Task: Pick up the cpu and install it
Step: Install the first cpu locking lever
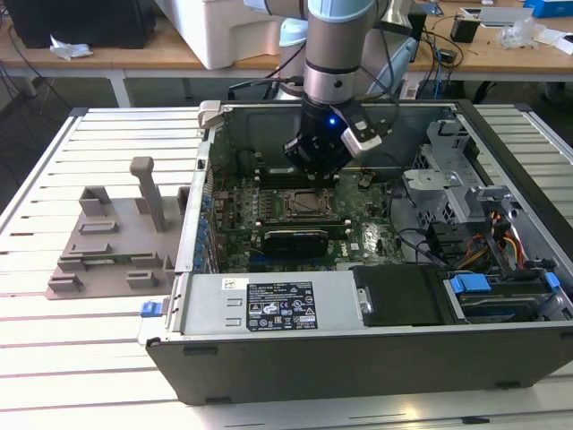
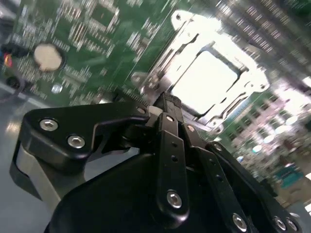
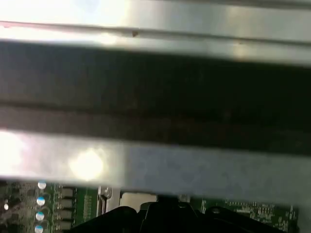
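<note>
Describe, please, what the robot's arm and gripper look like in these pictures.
The arm is a silver-grey cylinder with a pale blue cap and a small blue light at the wrist. The gripper is black, built of jointed links fastened with silver screws, and black cables hang beside it.

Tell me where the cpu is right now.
In the second wrist view the cpu lies in the metal socket frame on the green motherboard, just beyond the hand.

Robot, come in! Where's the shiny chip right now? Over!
Tool low inside the computer case, above the motherboard. Cpu sitting in its socket, silver top showing, beyond the tool's tip. Nothing seen blocking the socket.
</note>
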Robot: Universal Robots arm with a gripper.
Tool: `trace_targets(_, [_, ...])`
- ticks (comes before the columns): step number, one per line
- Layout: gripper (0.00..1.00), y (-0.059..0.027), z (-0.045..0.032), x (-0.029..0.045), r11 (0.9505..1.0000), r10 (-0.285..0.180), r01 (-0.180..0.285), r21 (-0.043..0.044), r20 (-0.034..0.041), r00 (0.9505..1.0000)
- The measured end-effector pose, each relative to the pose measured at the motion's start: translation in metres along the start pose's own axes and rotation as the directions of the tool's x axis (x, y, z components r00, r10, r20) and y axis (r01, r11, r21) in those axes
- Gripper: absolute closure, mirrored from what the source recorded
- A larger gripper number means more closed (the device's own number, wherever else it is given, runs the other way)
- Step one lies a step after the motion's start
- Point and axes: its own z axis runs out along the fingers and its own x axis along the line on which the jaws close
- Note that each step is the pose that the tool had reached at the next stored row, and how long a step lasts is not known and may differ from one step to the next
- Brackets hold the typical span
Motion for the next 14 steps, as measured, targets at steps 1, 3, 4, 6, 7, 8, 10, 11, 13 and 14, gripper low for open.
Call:
trace_targets(1, [0.89,-0.0033,0.0002,0.0004,1.0,0.0,0.0,0.0011,0.0,1.0])
trace_targets(3, [0.89,-0.0144,0.0006,0.0021,1.0,0.0,0.0,0.0014,0.0001,1.0])
trace_targets(4, [0.89,-0.0181,0.0007,0.0026,1.0,0.0,0.0,0.0012,0.0002,1.0])
trace_targets(6, [0.89,-0.0227,0.0008,0.0032,1.0,0.0,0.0,0.0012,0.0002,1.0])
trace_targets(7, [0.89,-0.0231,0.0002,0.0033,1.0,0.0,0.0,0.0015,0.0,1.0])
trace_targets(8, [0.89,-0.0231,-0.0008,0.0033,1.0,0.0,0.0,0.0013,0.0001,1.0])
trace_targets(10, [0.89,-0.0233,-0.0073,0.0034,1.0,0.0,0.0,0.0014,0.0001,1.0])
trace_targets(11, [0.89,-0.0236,-0.0147,0.0035,1.0,0.0,0.0,0.0015,0.0003,1.0])
trace_targets(13, [0.89,-0.0242,-0.0335,0.0038,1.0,0.0,0.0,0.0022,0.0001,1.0])
trace_targets(14, [0.89,-0.0244,-0.0412,0.004,1.0,0.0,0.0,0.0024,0.0001,1.0])
